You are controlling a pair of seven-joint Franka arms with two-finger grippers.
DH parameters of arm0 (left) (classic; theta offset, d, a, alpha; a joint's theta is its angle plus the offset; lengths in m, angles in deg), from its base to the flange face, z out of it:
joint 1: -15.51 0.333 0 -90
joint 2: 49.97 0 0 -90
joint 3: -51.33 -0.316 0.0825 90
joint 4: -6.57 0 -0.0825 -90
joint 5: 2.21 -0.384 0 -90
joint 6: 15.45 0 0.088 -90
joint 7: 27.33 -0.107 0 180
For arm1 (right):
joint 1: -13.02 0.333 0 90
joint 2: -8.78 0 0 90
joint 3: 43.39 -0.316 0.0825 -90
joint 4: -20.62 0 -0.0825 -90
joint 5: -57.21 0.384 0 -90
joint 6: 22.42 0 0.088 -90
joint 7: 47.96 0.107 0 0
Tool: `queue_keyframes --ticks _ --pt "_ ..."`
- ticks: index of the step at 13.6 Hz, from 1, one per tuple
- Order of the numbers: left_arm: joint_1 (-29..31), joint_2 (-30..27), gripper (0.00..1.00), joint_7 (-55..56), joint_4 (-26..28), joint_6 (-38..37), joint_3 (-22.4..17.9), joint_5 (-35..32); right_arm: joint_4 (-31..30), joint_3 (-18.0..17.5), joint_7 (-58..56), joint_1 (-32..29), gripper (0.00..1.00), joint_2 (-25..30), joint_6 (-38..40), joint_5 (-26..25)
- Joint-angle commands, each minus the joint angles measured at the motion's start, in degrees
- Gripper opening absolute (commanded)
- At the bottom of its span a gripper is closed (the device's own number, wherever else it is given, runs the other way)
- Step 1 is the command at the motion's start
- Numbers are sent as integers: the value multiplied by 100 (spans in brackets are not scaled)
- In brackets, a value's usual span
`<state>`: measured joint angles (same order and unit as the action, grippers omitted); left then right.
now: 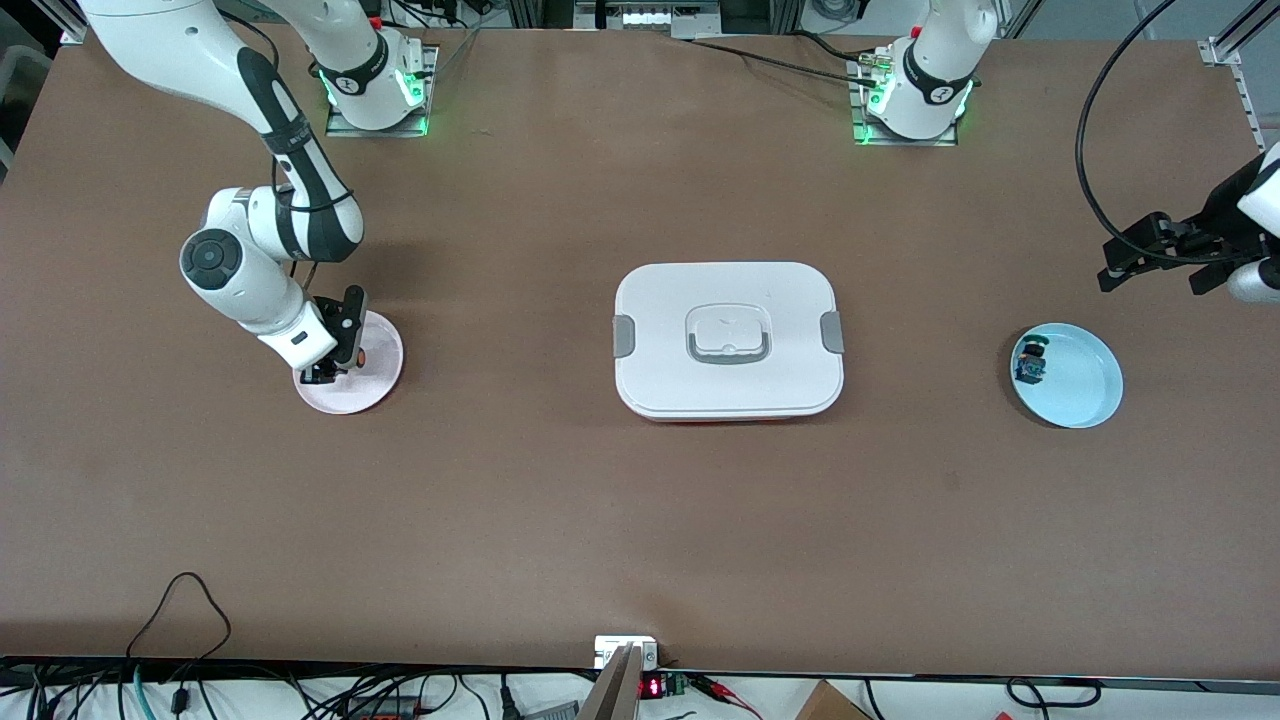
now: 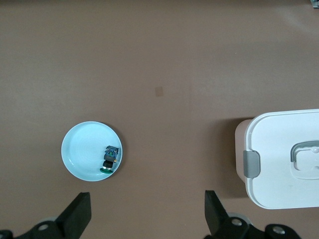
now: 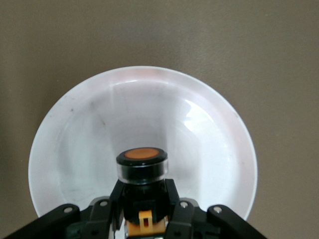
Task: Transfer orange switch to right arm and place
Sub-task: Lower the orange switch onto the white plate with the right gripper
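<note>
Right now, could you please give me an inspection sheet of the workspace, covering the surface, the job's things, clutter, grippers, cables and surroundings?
Surface: brown table, no spills seen.
Job's things: orange switch held over the pink plate at the right arm's end.
Clutter: closed white container mid-table; light blue plate at the left arm's end with a blue-and-green component in it.
Grippers: right gripper shut on the orange switch just above the pink plate; left gripper open and empty, waiting over the table by the light blue plate.
Cables: black cable looping to the left arm; loose leads at the edge nearest the front camera.
Surroundings: aluminium frame pieces at the table corners.
</note>
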<state>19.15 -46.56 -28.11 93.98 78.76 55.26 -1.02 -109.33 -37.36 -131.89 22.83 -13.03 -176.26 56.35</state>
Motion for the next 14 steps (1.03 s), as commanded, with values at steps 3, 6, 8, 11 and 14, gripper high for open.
queue_keyframes --ticks 3,6,8,11,14 --pt "-47 45 100 -89 -93 -43 11 -84 -399 3 -63 3 0 -122 -584 -89" --pt "-39 45 100 -106 -93 -60 11 -84 -453 3 -45 -6 46 -96 -682 -89" --pt "-39 45 100 -106 -93 -52 11 -84 -453 3 -45 -6 100 52 -629 -89" --pt "-39 45 100 -97 -93 -52 11 -84 -409 3 7 3 100 413 -454 -89" --pt "-21 45 100 -106 -93 -43 2 -84 -260 -41 77 29 100 764 -78 -46"
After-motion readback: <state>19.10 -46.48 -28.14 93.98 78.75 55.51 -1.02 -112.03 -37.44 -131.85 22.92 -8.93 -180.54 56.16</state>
